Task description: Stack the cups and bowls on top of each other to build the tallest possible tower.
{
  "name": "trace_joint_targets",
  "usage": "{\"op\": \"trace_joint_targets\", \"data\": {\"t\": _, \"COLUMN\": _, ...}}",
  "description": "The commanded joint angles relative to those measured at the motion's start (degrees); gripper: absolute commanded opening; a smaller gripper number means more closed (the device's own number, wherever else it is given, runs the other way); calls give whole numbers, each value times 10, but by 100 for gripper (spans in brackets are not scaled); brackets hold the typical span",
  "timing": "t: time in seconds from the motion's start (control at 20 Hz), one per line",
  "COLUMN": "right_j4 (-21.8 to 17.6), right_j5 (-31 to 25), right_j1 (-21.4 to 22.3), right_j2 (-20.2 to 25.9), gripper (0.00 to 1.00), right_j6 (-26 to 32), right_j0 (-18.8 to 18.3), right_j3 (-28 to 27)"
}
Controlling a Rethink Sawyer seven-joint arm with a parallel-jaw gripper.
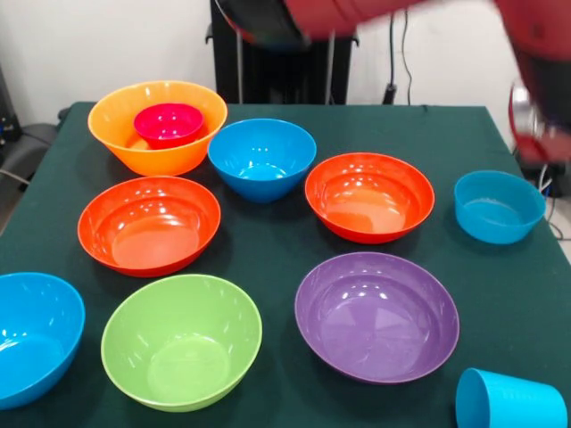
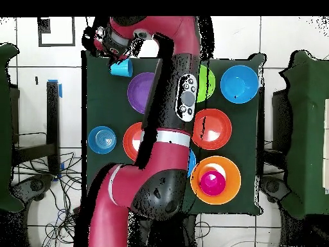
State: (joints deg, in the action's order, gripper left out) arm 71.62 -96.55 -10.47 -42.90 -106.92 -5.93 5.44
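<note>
The large yellow-orange bowl stands at the far left with the small magenta bowl inside it. The light-blue tumbler sits alone at the near right corner and looks tipped over. The small pale-blue bowl stands alone by the right edge. Single bowls are spread out: blue, two red-orange, purple, lime green, blue. My gripper is above the tumbler's corner in the overhead view. Its state does not show.
The red arm stretches across the green table and hides part of one red-orange bowl in the overhead view. It shows blurred along the top and right edge of the front view.
</note>
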Motion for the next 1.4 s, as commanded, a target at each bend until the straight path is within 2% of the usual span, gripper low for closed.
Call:
{"op": "trace_joint_targets", "data": {"t": 0.05, "right_j4": 101, "right_j5": -75, "right_j1": 8, "right_j2": -101, "gripper": 100, "right_j6": 145, "right_j0": -22, "right_j3": -19}}
{"op": "trace_joint_targets", "data": {"t": 0.1, "right_j4": 119, "right_j5": -77, "right_j1": 1, "right_j2": -121, "gripper": 100, "right_j6": 156, "right_j0": -30, "right_j3": -24}}
{"op": "trace_joint_targets", "data": {"t": 0.25, "right_j4": 123, "right_j5": -65, "right_j1": -23, "right_j2": -160, "gripper": 100, "right_j6": 212, "right_j0": -57, "right_j3": -34}}
{"op": "trace_joint_targets", "data": {"t": 0.35, "right_j4": 112, "right_j5": -47, "right_j1": -44, "right_j2": -181, "gripper": 100, "right_j6": 254, "right_j0": -73, "right_j3": -41}}
{"op": "trace_joint_targets", "data": {"t": 0.4, "right_j4": 117, "right_j5": -20, "right_j1": -59, "right_j2": -184, "gripper": 100, "right_j6": 272, "right_j0": -79, "right_j3": -44}}
{"op": "trace_joint_targets", "data": {"t": 0.6, "right_j4": 119, "right_j5": 48, "right_j1": -94, "right_j2": -187, "gripper": 100, "right_j6": 305, "right_j0": -88, "right_j3": -51}}
{"op": "trace_joint_targets", "data": {"t": 0.65, "right_j4": 126, "right_j5": 54, "right_j1": -99, "right_j2": -194, "gripper": 100, "right_j6": 311, "right_j0": -90, "right_j3": -52}}
{"op": "trace_joint_targets", "data": {"t": 0.8, "right_j4": 113, "right_j5": 60, "right_j1": -114, "right_j2": -187, "gripper": 100, "right_j6": 361, "right_j0": -98, "right_j3": -57}}
{"op": "trace_joint_targets", "data": {"t": 0.9, "right_j4": 94, "right_j5": 51, "right_j1": -118, "right_j2": -173, "gripper": 100, "right_j6": 388, "right_j0": -102, "right_j3": -59}}
{"op": "trace_joint_targets", "data": {"t": 1.05, "right_j4": 83, "right_j5": 70, "right_j1": -127, "right_j2": -144, "gripper": 100, "right_j6": 406, "right_j0": -103, "right_j3": -57}}
{"op": "trace_joint_targets", "data": {"t": 1.15, "right_j4": 102, "right_j5": 94, "right_j1": -139, "right_j2": -135, "gripper": 100, "right_j6": 415, "right_j0": -100, "right_j3": -54}}
{"op": "trace_joint_targets", "data": {"t": 1.4, "right_j4": 211, "right_j5": 159, "right_j1": -182, "right_j2": -209, "gripper": 100, "right_j6": 445, "right_j0": -102, "right_j3": -61}}
